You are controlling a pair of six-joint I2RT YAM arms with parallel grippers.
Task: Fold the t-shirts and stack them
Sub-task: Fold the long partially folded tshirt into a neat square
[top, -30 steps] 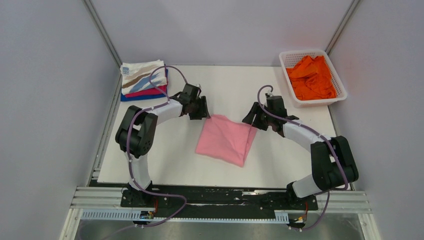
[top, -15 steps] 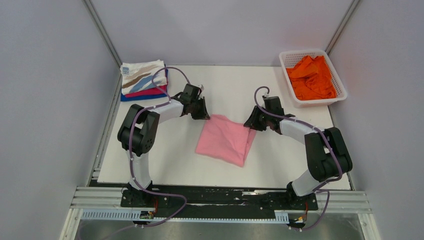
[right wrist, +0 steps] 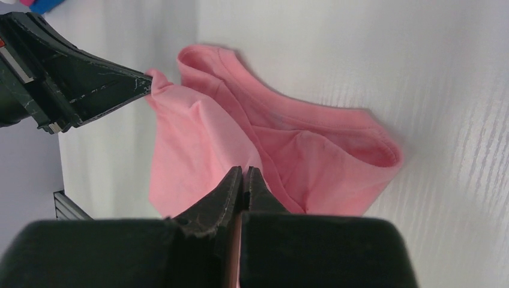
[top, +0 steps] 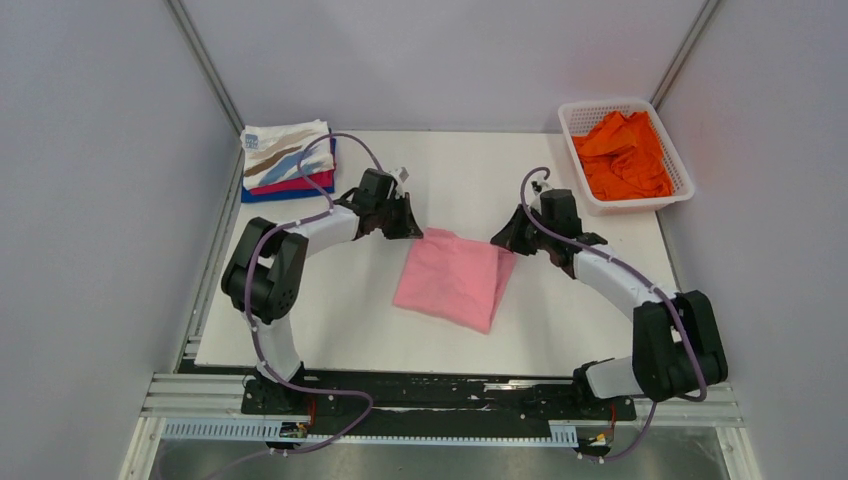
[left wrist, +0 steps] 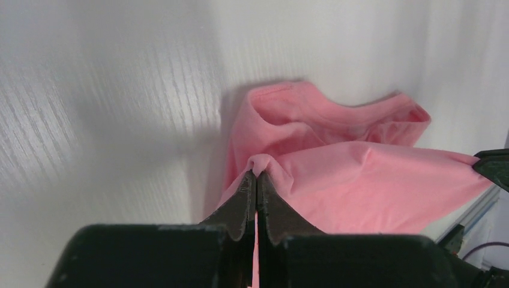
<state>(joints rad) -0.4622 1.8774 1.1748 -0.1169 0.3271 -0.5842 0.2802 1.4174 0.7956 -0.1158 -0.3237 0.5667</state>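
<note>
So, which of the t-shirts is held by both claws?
The plain light pink cloth t-shirt: the left claw and the right claw pinch its far corners. The bright orange one lies crumpled in the white lattice basket.

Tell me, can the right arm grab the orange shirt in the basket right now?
Probably not yet: the right gripper is shut on a corner of the pink t-shirt. Nothing stands between it and the white basket, so after letting go it could likely reach the orange t-shirt.
</note>
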